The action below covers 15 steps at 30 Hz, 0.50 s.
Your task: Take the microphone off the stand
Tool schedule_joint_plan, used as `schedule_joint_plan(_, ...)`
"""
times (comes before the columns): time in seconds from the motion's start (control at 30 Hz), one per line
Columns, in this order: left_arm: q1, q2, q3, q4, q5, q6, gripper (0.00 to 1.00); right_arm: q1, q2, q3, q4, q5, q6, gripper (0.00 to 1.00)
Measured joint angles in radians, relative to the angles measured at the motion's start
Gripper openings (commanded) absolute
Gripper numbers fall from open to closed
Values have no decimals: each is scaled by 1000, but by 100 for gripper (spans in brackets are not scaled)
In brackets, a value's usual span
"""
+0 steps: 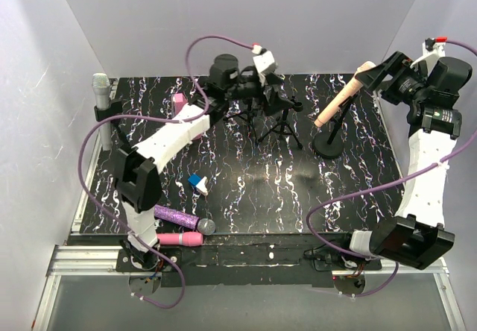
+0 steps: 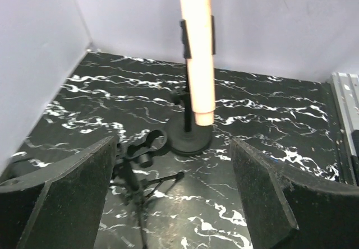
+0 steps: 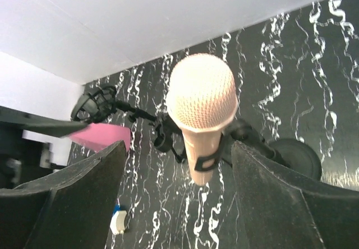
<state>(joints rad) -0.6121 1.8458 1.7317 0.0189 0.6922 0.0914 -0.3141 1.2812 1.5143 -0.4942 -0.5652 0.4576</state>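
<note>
Microphone [image 1: 341, 101], peach-coloured, sits tilted in the clip of a round-based stand [image 1: 328, 146] on the far right of the counter [image 1: 298, 189], head uppermost.

From above we see a pink microphone [image 1: 177, 238] along the near edge and a purple glitter microphone [image 1: 173, 215] just behind it; neither wrist view shows these. Further in lie a small blue-and-white block [image 1: 197, 183], then a black tripod stand [image 1: 272, 122], then a pink block [image 1: 179, 101] near the far wall.

The left wrist view adds the peach barrel [image 2: 200, 64], held by its black clip [image 2: 184, 38] above the round base [image 2: 190, 139]. The left pincer [image 2: 168, 193] is spread wide and released, hanging over the tripod stand [image 2: 140, 159].

Only the right wrist view gives the mesh head [image 3: 202, 95] face on, framed by the released right pincer [image 3: 176, 198]. We cannot tell whether either finger [image 3: 280, 204] touches it.

In the left wrist view the head is cut off by the top edge. From above, the left pincer [image 1: 282, 98] is hard to separate from the tripod, and the right pincer [image 1: 375, 76] lies close beside the head.

At the counter's left edge a black holder [image 1: 100, 115] carries a silver microphone [image 1: 100, 89].
</note>
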Motion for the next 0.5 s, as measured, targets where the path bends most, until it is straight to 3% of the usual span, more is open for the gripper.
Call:
schedule_joint_plan(0.2,-68,127,24,12,39,-19,81,0,48,-1,171,-54,34,77)
schedule_joint_plan(0.5,-133,219,123,27,7,-42,81,0,105,-52,282,-95,68,73)
